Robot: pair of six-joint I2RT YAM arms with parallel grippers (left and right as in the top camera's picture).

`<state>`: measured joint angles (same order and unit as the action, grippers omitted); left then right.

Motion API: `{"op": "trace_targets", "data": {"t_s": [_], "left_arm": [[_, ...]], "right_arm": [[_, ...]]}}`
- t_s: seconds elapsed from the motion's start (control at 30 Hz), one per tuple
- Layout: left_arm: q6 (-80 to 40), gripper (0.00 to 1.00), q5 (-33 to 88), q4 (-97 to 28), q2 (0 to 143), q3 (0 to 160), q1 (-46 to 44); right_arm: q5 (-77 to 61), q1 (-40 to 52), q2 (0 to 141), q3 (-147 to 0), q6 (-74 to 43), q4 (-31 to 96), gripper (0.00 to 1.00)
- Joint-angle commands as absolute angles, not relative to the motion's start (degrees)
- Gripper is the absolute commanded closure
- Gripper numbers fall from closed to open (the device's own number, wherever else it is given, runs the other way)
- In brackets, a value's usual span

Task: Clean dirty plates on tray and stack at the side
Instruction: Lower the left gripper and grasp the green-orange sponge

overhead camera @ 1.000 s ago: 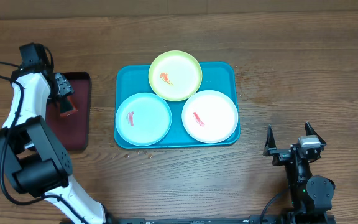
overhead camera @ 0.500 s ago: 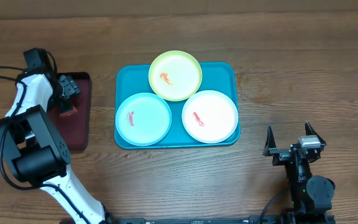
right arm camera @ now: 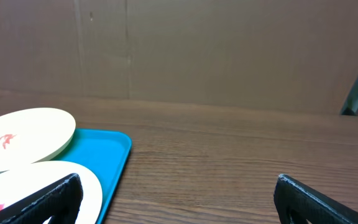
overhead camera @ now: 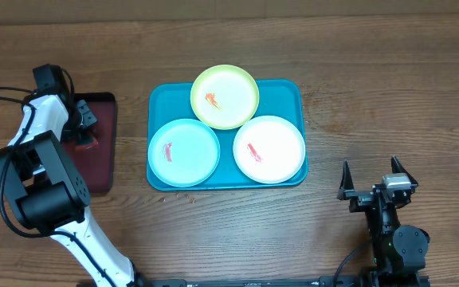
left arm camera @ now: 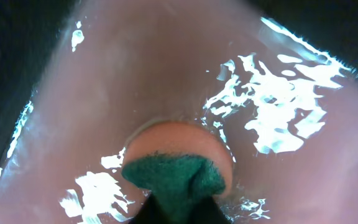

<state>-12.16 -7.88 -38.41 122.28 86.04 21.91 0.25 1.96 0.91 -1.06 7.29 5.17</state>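
Three dirty plates lie on the teal tray [overhead camera: 293,89]: a yellow-green one [overhead camera: 225,96] at the back, a light blue one [overhead camera: 183,151] front left and a white one [overhead camera: 268,149] front right, each with a red-orange smear. My left gripper [overhead camera: 84,127] is down in the dark red tray [overhead camera: 102,163] to the left. In the left wrist view its jaws [left arm camera: 178,210] pinch a sponge [left arm camera: 176,165] with a green scouring face and an orange body. My right gripper [overhead camera: 370,177] stands open over bare table at the front right, with nothing between its fingers [right arm camera: 176,190].
The dark red tray's glossy floor [left arm camera: 166,74] has wet, shiny patches. A few small crumbs [overhead camera: 183,194] lie on the wood just in front of the teal tray. The right wrist view shows the teal tray's corner [right arm camera: 107,149] to the left of the gripper.
My left gripper lowered into the red tray and its jaws closed on the sponge. The right arm and the plates have not moved.
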Motion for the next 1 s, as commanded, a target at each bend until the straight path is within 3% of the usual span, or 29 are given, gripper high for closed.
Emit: {"op": "trace_targets", "data": {"t_s": [0.0,0.3,0.47,0.6,0.63,0.73,0.77,0.83,0.97], "left_arm": [[-12.0,0.00,-9.0,-41.2,124.0,86.5,22.6],[-12.0,0.00,-7.5,-50.4,124.0,86.5,22.6],[-12.0,0.38,-4.5,-52.0,124.0,86.5,22.6],[-12.0,0.88,-4.4,-51.8,124.0,86.5,22.6],[-12.0,0.96,-4.4,-51.6,124.0,86.5,22.6],[-12.0,0.96,-4.4,-50.8,124.0,86.5,22.6],[-12.0,0.79,-4.5,-50.3,124.0,86.5,22.6],[-12.0,0.00,-4.7,-48.8,124.0,86.5,22.6],[-12.0,0.00,-7.0,-44.8,124.0,86.5,22.6]], "right_arm": [[0.3,1.8,0.8,-0.4,7.3,4.8,0.00],[0.3,1.8,0.8,-0.4,7.3,4.8,0.00],[0.3,1.8,0.8,-0.4,7.3,4.8,0.00],[0.3,1.8,0.8,-0.4,7.3,4.8,0.00],[0.3,1.8,0.8,-0.4,7.3,4.8,0.00],[0.3,1.8,0.8,-0.4,7.3,4.8,0.00],[0.3,1.8,0.8,-0.4,7.3,4.8,0.00],[0.3,1.8,0.8,-0.4,7.3,4.8,0.00],[0.3,1.8,0.8,-0.4,7.3,4.8,0.00]]}}
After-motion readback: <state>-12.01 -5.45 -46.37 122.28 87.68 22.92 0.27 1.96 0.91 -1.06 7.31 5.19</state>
